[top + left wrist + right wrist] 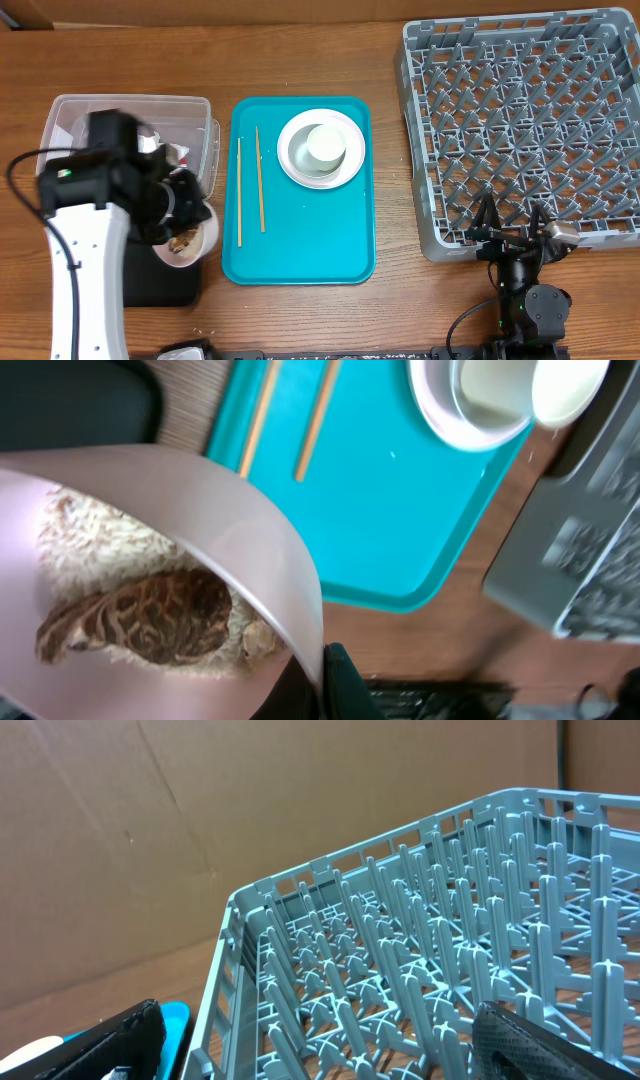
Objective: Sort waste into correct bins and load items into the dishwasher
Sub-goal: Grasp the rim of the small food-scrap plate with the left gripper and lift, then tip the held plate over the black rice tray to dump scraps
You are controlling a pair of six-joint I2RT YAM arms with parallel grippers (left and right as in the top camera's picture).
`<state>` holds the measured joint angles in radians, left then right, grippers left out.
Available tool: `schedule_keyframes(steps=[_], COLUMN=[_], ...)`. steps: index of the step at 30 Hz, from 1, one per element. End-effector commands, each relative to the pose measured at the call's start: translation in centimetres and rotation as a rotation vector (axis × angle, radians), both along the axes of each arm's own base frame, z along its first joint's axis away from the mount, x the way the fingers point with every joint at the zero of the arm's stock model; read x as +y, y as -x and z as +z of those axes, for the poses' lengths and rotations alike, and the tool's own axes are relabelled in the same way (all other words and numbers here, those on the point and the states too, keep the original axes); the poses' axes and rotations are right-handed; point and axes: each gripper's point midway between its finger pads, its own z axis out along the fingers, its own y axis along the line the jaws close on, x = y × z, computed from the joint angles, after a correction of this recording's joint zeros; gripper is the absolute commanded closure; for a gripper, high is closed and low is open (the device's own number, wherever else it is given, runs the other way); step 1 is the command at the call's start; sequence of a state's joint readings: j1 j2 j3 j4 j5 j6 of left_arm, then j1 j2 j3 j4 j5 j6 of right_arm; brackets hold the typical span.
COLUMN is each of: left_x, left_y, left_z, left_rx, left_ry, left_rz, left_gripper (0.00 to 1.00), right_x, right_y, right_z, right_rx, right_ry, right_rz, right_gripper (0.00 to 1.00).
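My left gripper (pixel 322 665) is shut on the rim of a pink bowl (pixel 190 243) and holds it tilted over the black tray (pixel 160 285). The bowl (pixel 200 500) holds white rice (pixel 90 535) and a brown food scrap (pixel 140 615). The clear tub (pixel 70 115) stands behind it, mostly hidden by my arm, with a red wrapper (pixel 183 158) showing inside. Two chopsticks (pixel 260 180), a white plate (pixel 288 165) and a cup (pixel 326 145) lie on the teal tray (pixel 310 240). My right gripper (pixel 510 235) is open at the grey dish rack's (pixel 520 120) front edge.
The right wrist view shows the rack's far left corner and pegs (pixel 420 970) between my open fingers (pixel 330 1050). A brown cardboard wall stands behind the table. Cables lie along the front table edge.
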<state>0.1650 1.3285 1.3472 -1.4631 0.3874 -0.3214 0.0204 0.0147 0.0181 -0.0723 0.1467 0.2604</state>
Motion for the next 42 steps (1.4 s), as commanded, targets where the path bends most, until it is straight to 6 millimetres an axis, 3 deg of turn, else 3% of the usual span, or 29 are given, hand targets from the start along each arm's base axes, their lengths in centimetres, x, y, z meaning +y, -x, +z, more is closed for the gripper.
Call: schedule_keyframes(steps=[1, 7, 11, 13, 20, 27, 42], left_x=[2.1, 5.6, 9.3, 10.1, 11.7, 12.1, 12.2], left_y=[-0.4, -1.6, -1.1, -1.0, -1.5, -2.9, -3.3], left_z=[-0.4, -1.7, -3.7, -4.1, -3.7, -3.6, -4.5], left_rx=[-0.077, -0.222, -0.284, -0.308, -0.469, -0.614, -0.631], left_ry=[0.107, 0.295, 0.299, 0.326, 0.44, 0.527, 0.567], left_rz=[0.055, 0.223, 0.351, 0.395, 0.45, 0.42, 0.4], left_gripper=[0.96, 0.96, 0.96, 0.96, 0.96, 0.96, 0.96], right_x=[-0.2, -0.2, -0.2, -0.2, -0.2, -0.2, -0.2], right_y=[0.0, 0.0, 0.0, 0.0, 0.0, 0.0, 0.0], right_z=[-0.1, -0.1, -0.1, -0.1, -0.1, -0.1, -0.1], right_rx=[-0.005, -0.005, -0.005, -0.005, -0.005, -0.005, -0.005], right_ry=[0.006, 0.006, 0.006, 0.006, 0.006, 0.006, 0.006], right_rz=[-0.013, -0.013, -0.013, -0.013, -0.013, -0.013, -0.013], right_gripper=[0.0, 0.0, 0.0, 0.0, 0.0, 0.0, 0.0])
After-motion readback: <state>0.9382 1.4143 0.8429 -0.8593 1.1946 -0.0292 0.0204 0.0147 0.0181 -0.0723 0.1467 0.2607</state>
